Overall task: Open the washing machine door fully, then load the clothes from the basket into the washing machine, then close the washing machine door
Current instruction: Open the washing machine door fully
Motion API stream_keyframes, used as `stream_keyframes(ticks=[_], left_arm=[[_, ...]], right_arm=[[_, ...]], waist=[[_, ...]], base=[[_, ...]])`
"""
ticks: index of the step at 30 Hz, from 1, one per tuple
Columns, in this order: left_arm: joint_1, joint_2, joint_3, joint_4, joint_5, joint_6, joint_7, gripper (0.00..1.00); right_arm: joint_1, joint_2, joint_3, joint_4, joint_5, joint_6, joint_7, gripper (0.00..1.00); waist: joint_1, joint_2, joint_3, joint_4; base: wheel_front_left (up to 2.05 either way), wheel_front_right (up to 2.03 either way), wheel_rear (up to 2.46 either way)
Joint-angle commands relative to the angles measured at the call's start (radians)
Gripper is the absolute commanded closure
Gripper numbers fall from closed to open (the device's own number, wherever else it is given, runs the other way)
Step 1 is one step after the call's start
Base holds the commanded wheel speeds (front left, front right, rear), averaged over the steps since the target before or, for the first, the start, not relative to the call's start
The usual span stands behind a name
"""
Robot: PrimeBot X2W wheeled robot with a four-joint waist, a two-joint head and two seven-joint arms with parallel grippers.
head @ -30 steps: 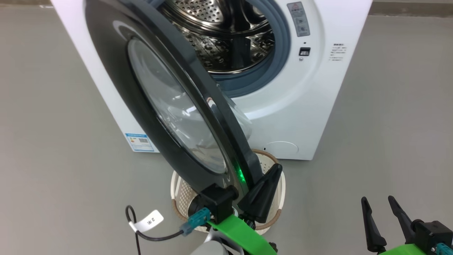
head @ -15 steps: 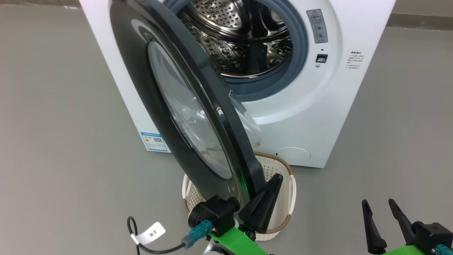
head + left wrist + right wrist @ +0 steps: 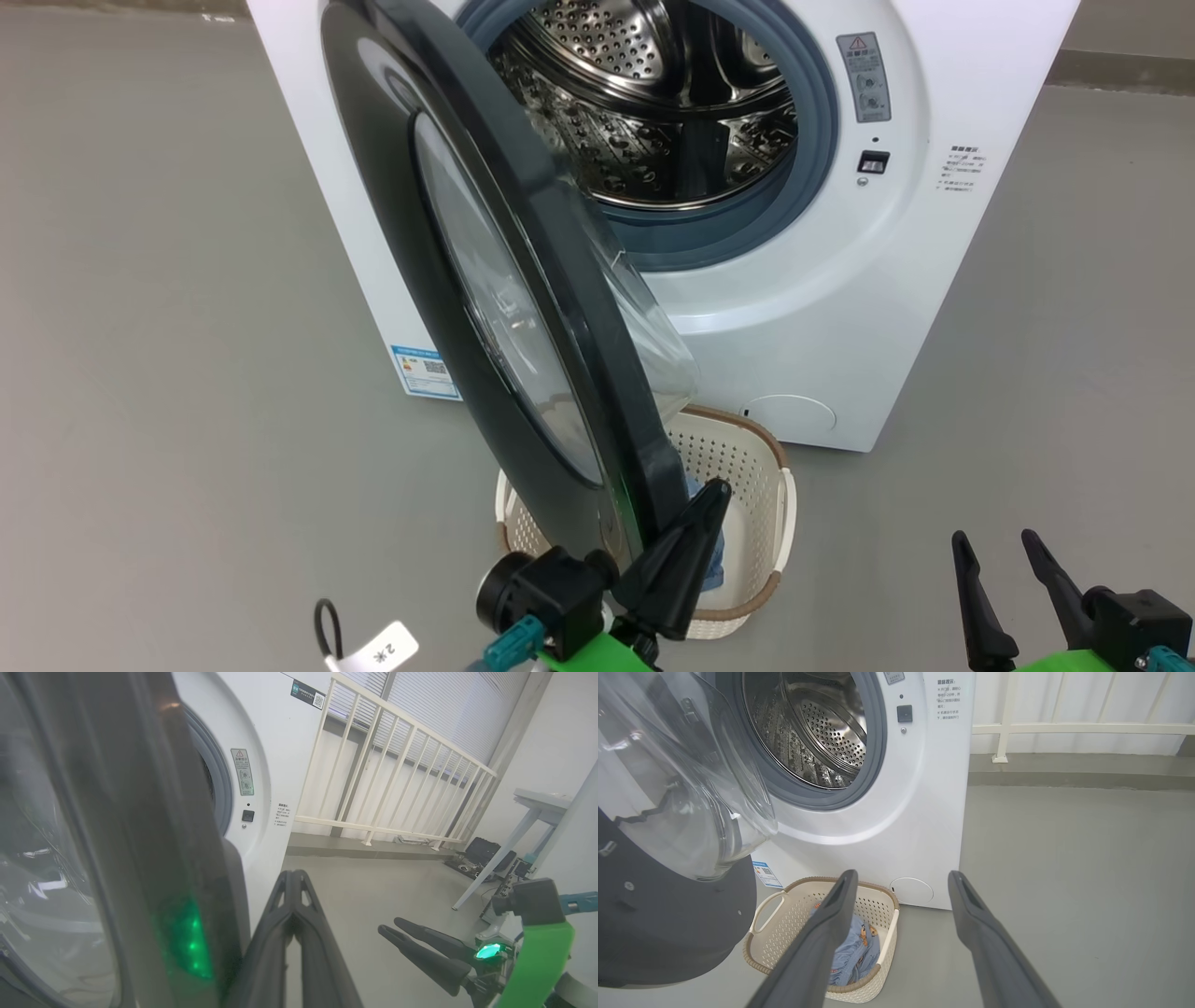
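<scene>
The white washing machine (image 3: 840, 308) stands ahead with its steel drum (image 3: 653, 112) exposed. Its black washing machine door (image 3: 392, 187) is swung partway out toward me, almost edge-on. My left gripper (image 3: 711, 493) is shut, empty, and rests against the inner side of the door's lower edge; the left wrist view shows that gripper (image 3: 292, 875) beside the door (image 3: 140, 812). The cream basket (image 3: 777, 523) sits on the floor below the door, holding the light blue clothes (image 3: 854, 952). My right gripper (image 3: 902, 873) hangs open above and right of the basket (image 3: 784, 933).
Grey floor lies on all sides of the machine. A white railing (image 3: 397, 765) runs behind it to the right, with a white table (image 3: 542, 802) and dark gear on the floor (image 3: 486, 854) further right. A tagged cable (image 3: 373, 649) hangs by my left wrist.
The head camera has shifted, moving the whole picture right. The door has swung a little wider with my shut left gripper at its edge, uncovering more of the basket. The right gripper stays open.
</scene>
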Motion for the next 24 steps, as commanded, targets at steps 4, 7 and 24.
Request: stream_keyframes(ticks=[4, 7, 24], left_arm=[[-0.001, 0.059, 0.085, -0.009, 0.014, 0.037, -0.005, 1.00], [0.004, 0.060, 0.086, -0.015, 0.012, 0.037, -0.005, 1.00], [0.040, 0.092, 0.083, -0.067, 0.050, 0.063, -0.005, 1.00]], right_arm=[[-0.024, -0.014, 0.025, -0.017, 0.008, 0.004, -0.005, 0.00], [-0.026, -0.014, 0.022, -0.014, 0.008, 0.004, -0.001, 0.00], [-0.027, -0.014, 0.018, 0.000, 0.009, 0.004, 0.003, 0.00]], waist=[[0.0000, 0.0000, 0.006, 0.005], [0.0000, 0.0000, 0.009, 0.011], [0.0000, 0.0000, -0.006, 0.056]], base=[[0.00, 0.00, 0.00], [0.00, 0.00, 0.00], [0.00, 0.00, 0.00]])
